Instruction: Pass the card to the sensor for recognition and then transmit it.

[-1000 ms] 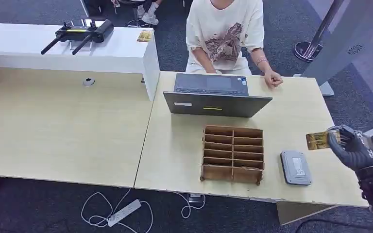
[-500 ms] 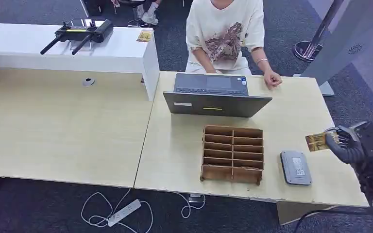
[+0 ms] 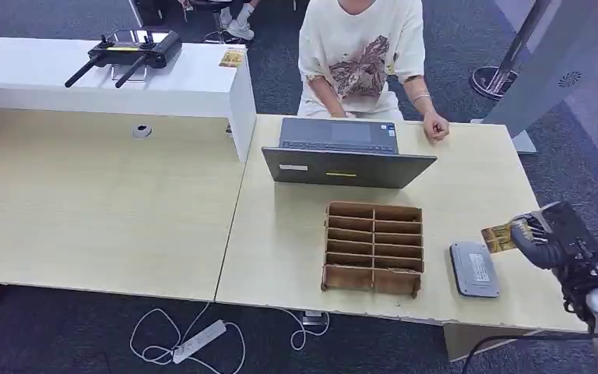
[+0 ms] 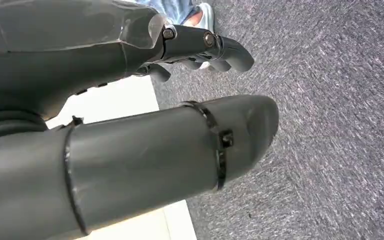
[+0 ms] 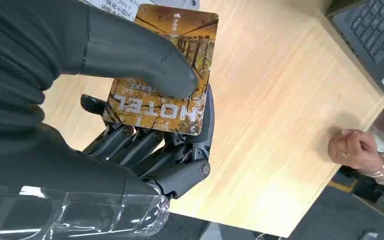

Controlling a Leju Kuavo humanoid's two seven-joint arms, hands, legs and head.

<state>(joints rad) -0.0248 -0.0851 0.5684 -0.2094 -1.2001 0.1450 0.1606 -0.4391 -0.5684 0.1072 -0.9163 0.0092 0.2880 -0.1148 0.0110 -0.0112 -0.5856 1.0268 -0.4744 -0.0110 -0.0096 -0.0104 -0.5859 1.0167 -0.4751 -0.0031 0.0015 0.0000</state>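
Note:
My right hand point(image 3: 549, 236) hovers over the table's right end and holds a brown-gold hotel card point(image 3: 500, 238) that sticks out toward the grey sensor pad point(image 3: 474, 269). The card hangs just above and right of the pad. In the right wrist view the thumb point(image 5: 135, 55) presses the card point(image 5: 166, 60) against the dark fingers beneath it. My left hand point(image 4: 200, 47) hangs over the grey carpet with its fingers open and nothing in them.
A wooden compartment rack point(image 3: 374, 248) stands left of the pad. An open laptop point(image 3: 347, 152) sits behind it, with a seated person point(image 3: 362, 54) whose fist point(image 3: 437, 127) rests on the table point(image 3: 280, 234). A second card point(image 3: 232, 57) and a controller point(image 3: 124, 53) lie on the white counter.
My right hand has dropped and moved left with the card, bringing it closer to the sensor pad. The person's fist has barely shifted.

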